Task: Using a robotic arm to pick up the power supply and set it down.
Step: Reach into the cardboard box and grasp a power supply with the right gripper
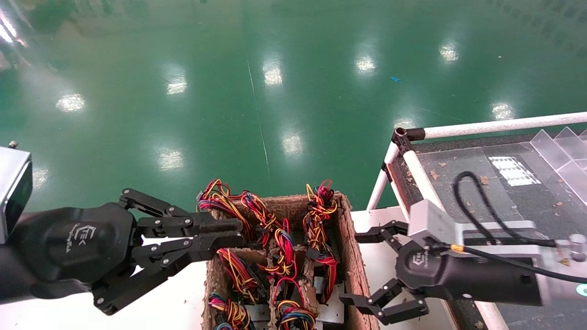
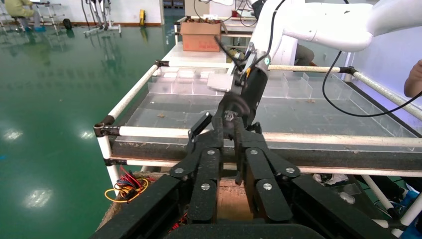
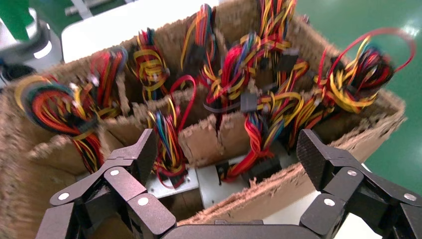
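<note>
Several power supplies (image 3: 171,183) sit in a brown divided carton (image 1: 354,256). They are grey metal boxes, each with a twisted bundle of red, yellow and black wires (image 1: 321,208). My right gripper (image 1: 357,269) hangs open just outside the carton's right wall, its fingers spread wide and empty. In the right wrist view that gripper (image 3: 229,157) faces the torn carton wall, with a grey box (image 3: 215,185) behind it. My left gripper (image 1: 240,233) reaches over the carton's rear left corner, fingers together and holding nothing that I can see. The left wrist view shows this gripper (image 2: 229,123) above brown cardboard (image 2: 230,200).
A white pipe-frame cart (image 1: 481,125) with a dark deck and clear plastic dividers (image 1: 562,151) stands at the right, close behind my right arm. The carton rests on a white table (image 1: 377,219). Glossy green floor (image 1: 257,91) lies beyond.
</note>
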